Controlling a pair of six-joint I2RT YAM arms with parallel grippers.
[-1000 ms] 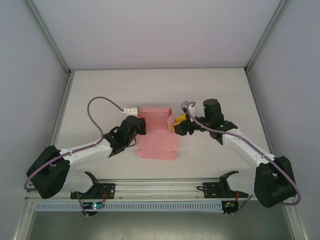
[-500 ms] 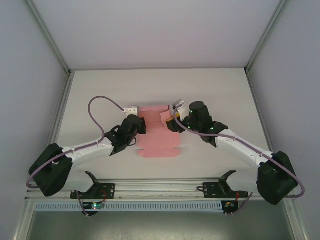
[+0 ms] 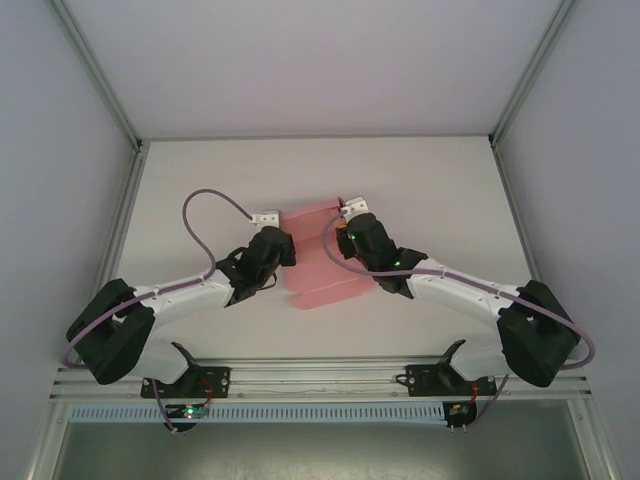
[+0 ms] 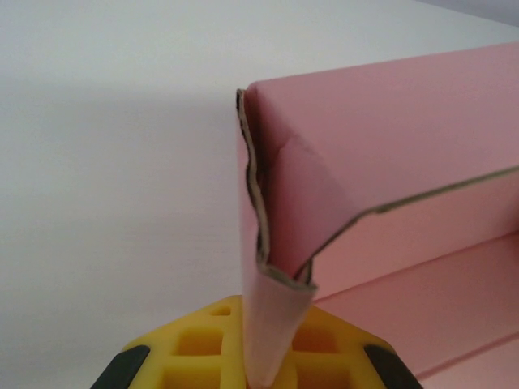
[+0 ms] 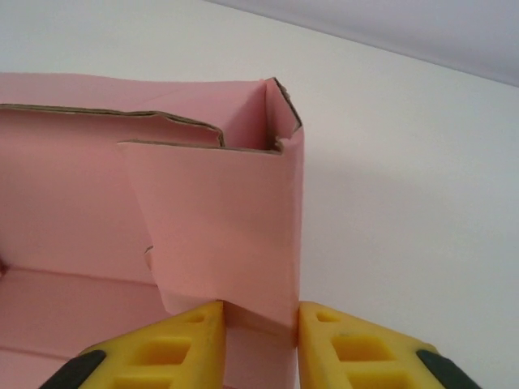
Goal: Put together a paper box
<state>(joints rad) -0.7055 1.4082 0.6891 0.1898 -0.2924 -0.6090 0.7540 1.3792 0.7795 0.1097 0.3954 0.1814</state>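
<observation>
The pink paper box [image 3: 326, 278] lies at mid-table, partly folded, its far wall and ends raised. My left gripper [image 3: 288, 250] is at its left end. In the left wrist view the yellow fingers [image 4: 195, 352] are shut on a folded corner flap of the paper box [image 4: 389, 130], which stands up from between them. My right gripper [image 3: 346, 233] is at the right end. In the right wrist view its yellow fingers [image 5: 188, 336] stand part open around the upright end wall of the paper box [image 5: 219, 219], by the far right corner.
The white table [image 3: 200, 180] spreads wide around the box. Grey walls and aluminium frame posts [image 3: 120, 120] bound it on three sides. A rail [image 3: 320, 378] with both arm bases runs along the near edge. A purple cable [image 3: 205, 215] loops above the left arm.
My right gripper has turned at the box's right end and its jaws have narrowed around the end wall. The box has turned a little. The left gripper has barely moved.
</observation>
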